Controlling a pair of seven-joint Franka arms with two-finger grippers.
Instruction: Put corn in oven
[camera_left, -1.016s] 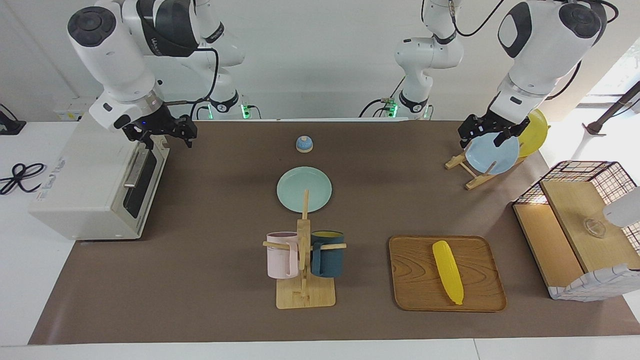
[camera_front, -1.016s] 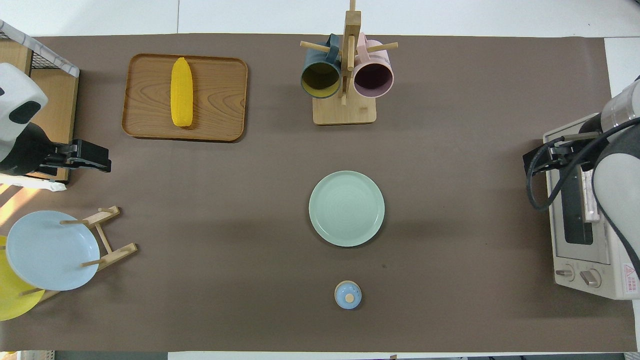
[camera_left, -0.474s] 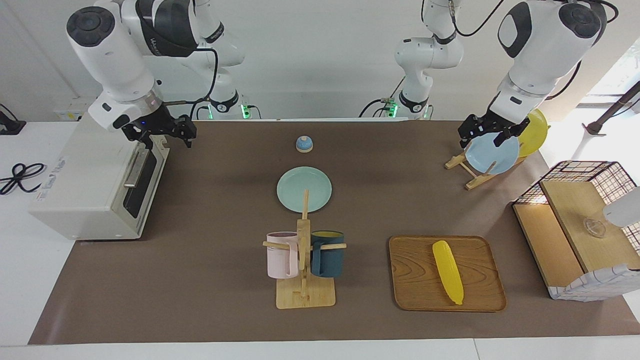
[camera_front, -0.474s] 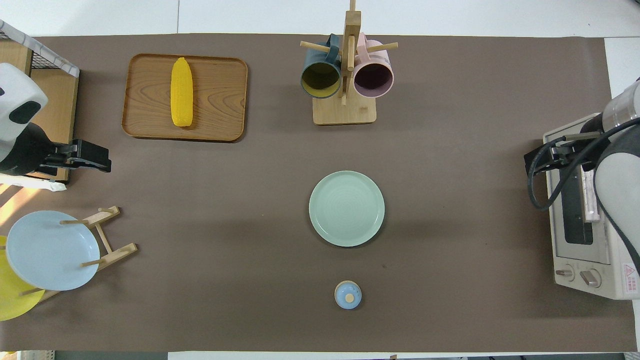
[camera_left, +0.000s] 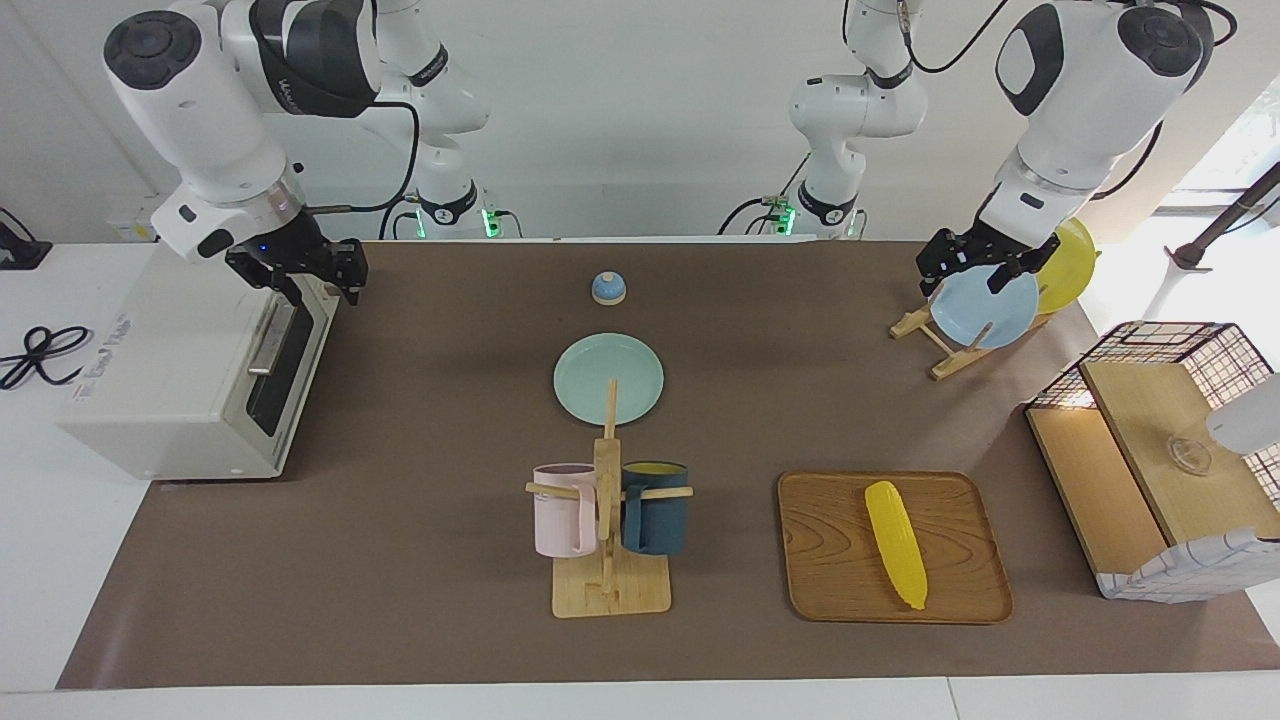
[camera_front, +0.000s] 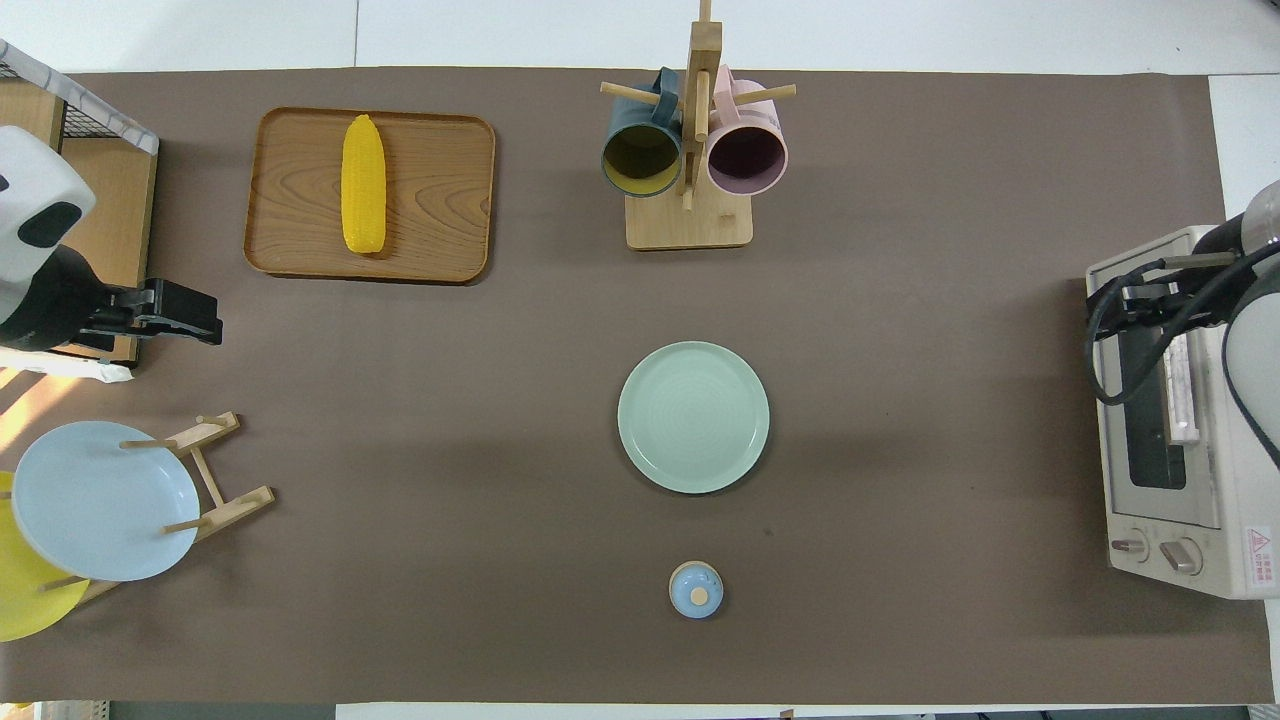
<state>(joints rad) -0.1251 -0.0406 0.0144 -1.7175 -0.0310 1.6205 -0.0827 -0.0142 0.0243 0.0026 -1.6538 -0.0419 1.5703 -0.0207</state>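
facing view first: the corn (camera_left: 896, 543) lies flat on the wooden tray (camera_left: 830, 590), toward the left arm's end of the table, untouched. the oven (camera_left: 190, 380) sits at the right arm's end with its dark glass door shut. the right gripper (camera_left: 305, 283) is still up above the top edge of that door, short of the bar handle (camera_left: 268, 335); whether its fingers are apart or together, i cannot tell from here. the left gripper (camera_left: 968, 272) hangs beside the wire basket shelf, fingers spread, gripping nothing, waiting. mid-table, the green plate (camera_left: 608, 378) lies nearer to the robots than the mug stand (camera_left: 608, 560).

overhead now: corn (camera_front: 363, 197) on the tray (camera_front: 440, 190), crosswise, well apart from both arms. the right gripper (camera_front: 1125, 305) sits over the oven (camera_front: 1170, 520) at the door's farther end, cables in the way, finger state unclear. the left gripper (camera_front: 185, 312) is beside the wire basket shelf (camera_front: 95, 180), its fingers apart and empty.
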